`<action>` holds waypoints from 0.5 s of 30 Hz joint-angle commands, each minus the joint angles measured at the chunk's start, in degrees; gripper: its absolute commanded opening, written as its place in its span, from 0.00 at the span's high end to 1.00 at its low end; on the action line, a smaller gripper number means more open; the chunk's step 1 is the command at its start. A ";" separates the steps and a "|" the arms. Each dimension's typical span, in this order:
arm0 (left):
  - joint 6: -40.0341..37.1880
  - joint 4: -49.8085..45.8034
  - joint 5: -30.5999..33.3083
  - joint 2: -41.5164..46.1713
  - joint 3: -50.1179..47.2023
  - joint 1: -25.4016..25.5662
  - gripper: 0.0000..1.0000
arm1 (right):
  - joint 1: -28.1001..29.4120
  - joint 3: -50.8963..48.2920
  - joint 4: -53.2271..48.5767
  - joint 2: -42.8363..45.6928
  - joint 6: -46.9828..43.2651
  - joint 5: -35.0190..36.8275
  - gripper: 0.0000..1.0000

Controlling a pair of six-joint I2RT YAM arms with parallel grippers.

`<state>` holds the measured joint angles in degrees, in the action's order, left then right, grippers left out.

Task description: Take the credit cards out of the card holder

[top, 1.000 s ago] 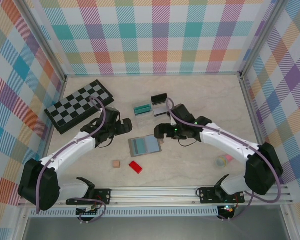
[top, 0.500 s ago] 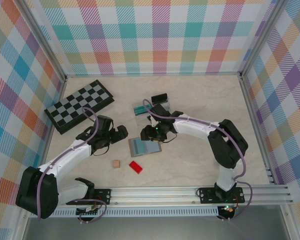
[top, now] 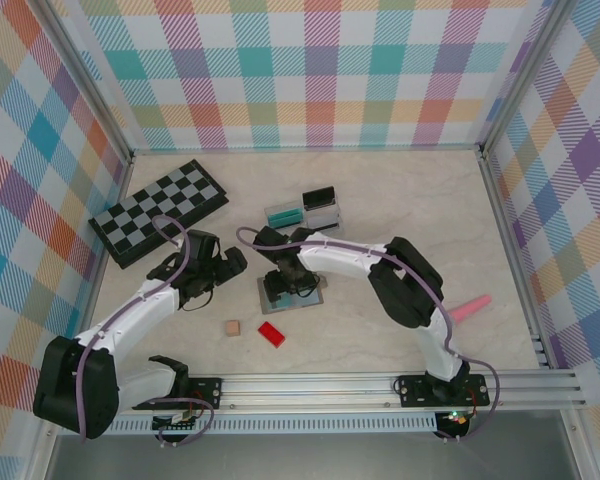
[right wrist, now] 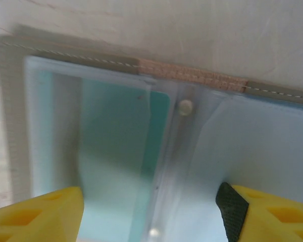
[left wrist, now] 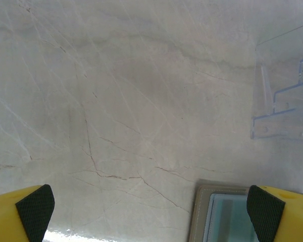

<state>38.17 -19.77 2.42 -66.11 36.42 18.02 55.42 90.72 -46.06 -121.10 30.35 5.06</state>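
Right gripper point(top: 286, 283) is down over the card holder point(top: 308, 298). That is one holder, lying open and flat on the table point(top: 410, 200) with two clear pockets facing up. From the right wrist, the two yellow fingers point(right wrist: 38, 217) stand wide apart, one above each pocket, with the centre fold between them and nothing pinched. Whether they touch the holder, I cannot tell. One teal card point(right wrist: 123, 151) sits inside the pocket on the left of that view. The other pocket is washed out pale, so its contents can't be made out.

Left gripper point(top: 234, 262) is just to the left of the holder and apart from it, spread wide and empty. The left wrist view puts its two black pads point(left wrist: 35, 212) at the bottom corners, with bare table between them and a corner of the holder right by the right-hand pad.

On the far side of the holder, three cards sit in a clear plastic rack on the table. There is one clear-teal card point(top: 283, 215), one black card point(top: 319, 196) and one silver-grey card point(top: 323, 216), the black one just behind the silver-grey.

On the holder's near side are two small blocks, one tan block point(top: 232, 327) and one red block point(top: 271, 333), and the red is the closer of the pair. One chessboard point(top: 158, 210) lies well off to the holder's far left. One pink object point(top: 470, 307) lies well off to its right.
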 commanded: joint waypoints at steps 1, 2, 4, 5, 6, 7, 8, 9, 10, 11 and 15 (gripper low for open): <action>0.85 -0.63 -1.08 -0.48 -0.30 -1.23 0.00 | -0.05 1.39 -4.50 -1.47 -1.35 2.12 0.27; 0.91 -0.49 -1.43 -0.58 -0.30 -1.24 0.00 | -0.11 1.41 -4.71 -1.82 -1.33 2.42 0.27; 0.92 -0.32 -2.33 -0.63 -0.29 -1.28 0.00 | -0.07 1.40 -5.41 -2.74 -1.10 3.11 0.28; 0.90 -0.05 -2.57 -0.75 -0.31 -1.31 0.00 | -0.10 1.33 -5.69 -3.20 -0.93 3.49 0.28; 1.07 0.04 -2.69 -0.83 -0.37 -1.32 0.02 | -0.05 1.26 -6.06 -3.73 -0.61 4.06 0.30; 1.15 0.08 -2.58 -1.01 -0.40 -1.32 0.03 | -0.06 1.13 -6.21 -4.22 -0.36 4.54 0.32; 1.20 0.07 -2.67 -1.21 -0.41 -1.32 0.05 | -0.05 0.88 -6.31 -4.52 -0.14 4.82 0.34; 1.21 0.25 -3.01 -1.37 -0.52 -1.32 0.08 | -0.05 0.54 -6.21 -4.76 0.14 5.08 0.35; 1.20 0.55 -3.76 -1.66 -0.63 -1.32 0.12 | -0.05 0.07 -6.03 -4.90 0.38 5.14 0.37; 1.20 1.00 -4.62 -1.90 -0.72 -1.32 0.15 | -0.14 -0.32 -5.78 -4.86 0.52 5.15 0.39; 1.20 3.32 -10.13 -3.16 -1.57 -1.32 0.31 | -0.52 -2.38 -3.83 -4.34 0.85 4.16 0.43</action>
<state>39.24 -18.44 -3.09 -68.47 36.14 17.65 55.51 91.81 -48.07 -122.19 30.61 7.44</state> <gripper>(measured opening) 0.707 0.573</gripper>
